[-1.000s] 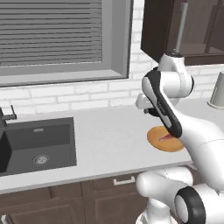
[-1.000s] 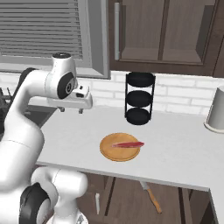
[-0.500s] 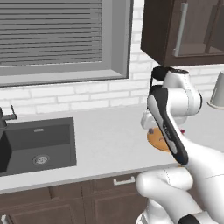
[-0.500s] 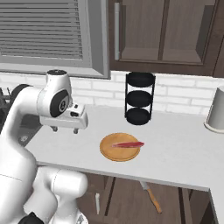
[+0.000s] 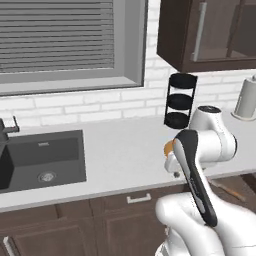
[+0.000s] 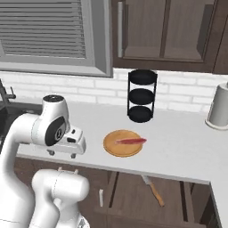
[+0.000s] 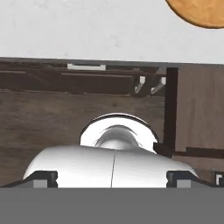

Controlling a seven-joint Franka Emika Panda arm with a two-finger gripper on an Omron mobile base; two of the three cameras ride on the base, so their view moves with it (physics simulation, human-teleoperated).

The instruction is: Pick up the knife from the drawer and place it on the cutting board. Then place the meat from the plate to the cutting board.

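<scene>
The open drawer (image 6: 133,196) juts out under the counter, and the knife (image 6: 152,190) lies in it with its tan handle toward the front; a sliver of the knife (image 5: 229,189) shows past my arm. The meat (image 6: 130,141), a red strip, rests on the round tan plate (image 6: 116,149), whose edge (image 7: 199,13) reaches the hand view's upper right. My gripper (image 6: 63,154) hangs at the counter's front edge, left of the plate and the drawer, pointing down. Its fingertips (image 7: 43,177) stand wide apart, open and holding nothing. The cutting board is out of view.
A black three-tier rack (image 6: 142,95) stands against the brick wall behind the plate. A paper towel roll (image 6: 219,107) sits at the far right of the counter. The dark sink (image 5: 42,160) lies to the left. A shut drawer's silver handle (image 7: 86,67) faces the hand.
The arm has swung down from over the counter to its front edge, and the hand now points downward at the cabinets. The jaws have spread a little wider.
</scene>
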